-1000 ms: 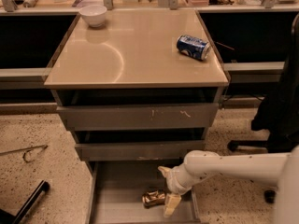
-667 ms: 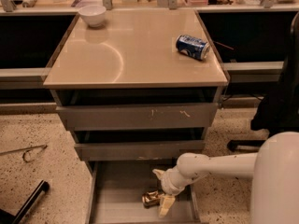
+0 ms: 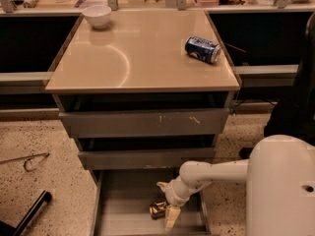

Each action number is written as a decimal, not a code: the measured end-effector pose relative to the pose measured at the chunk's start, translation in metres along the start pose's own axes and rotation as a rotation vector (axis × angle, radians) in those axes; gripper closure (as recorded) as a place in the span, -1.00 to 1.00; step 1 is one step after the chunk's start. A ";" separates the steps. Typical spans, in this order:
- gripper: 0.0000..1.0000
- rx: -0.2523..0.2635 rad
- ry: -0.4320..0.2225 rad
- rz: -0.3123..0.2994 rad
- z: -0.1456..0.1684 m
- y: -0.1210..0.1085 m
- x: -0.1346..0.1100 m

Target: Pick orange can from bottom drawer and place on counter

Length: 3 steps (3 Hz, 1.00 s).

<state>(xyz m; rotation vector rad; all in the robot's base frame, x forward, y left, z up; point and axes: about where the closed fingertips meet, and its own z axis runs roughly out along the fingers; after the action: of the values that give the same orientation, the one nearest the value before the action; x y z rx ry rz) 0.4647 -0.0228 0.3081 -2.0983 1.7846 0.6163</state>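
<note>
The orange can lies on the floor of the open bottom drawer, near its front middle. My gripper reaches down into the drawer from the right on the white arm. Its fingers are spread, one behind the can and one in front, with the can at the gap between their tips. The beige counter tops the cabinet above.
A blue and white can lies on the counter's right side and a white bowl stands at its back left. Two partly open grey drawers overhang the bottom one. A black bar lies on the floor at left.
The gripper has moved down in the drawer, so the can now sits at the gap between its fingers. The arm's white body now fills the lower right.
</note>
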 end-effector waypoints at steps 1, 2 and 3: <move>-1.00 -0.004 -0.049 -0.002 0.018 -0.008 0.007; -1.00 -0.033 -0.112 0.020 0.068 -0.022 0.024; -1.00 -0.033 -0.113 0.020 0.068 -0.022 0.024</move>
<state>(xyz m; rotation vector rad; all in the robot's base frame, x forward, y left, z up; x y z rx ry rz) 0.4812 -0.0052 0.2361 -2.0266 1.7468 0.7586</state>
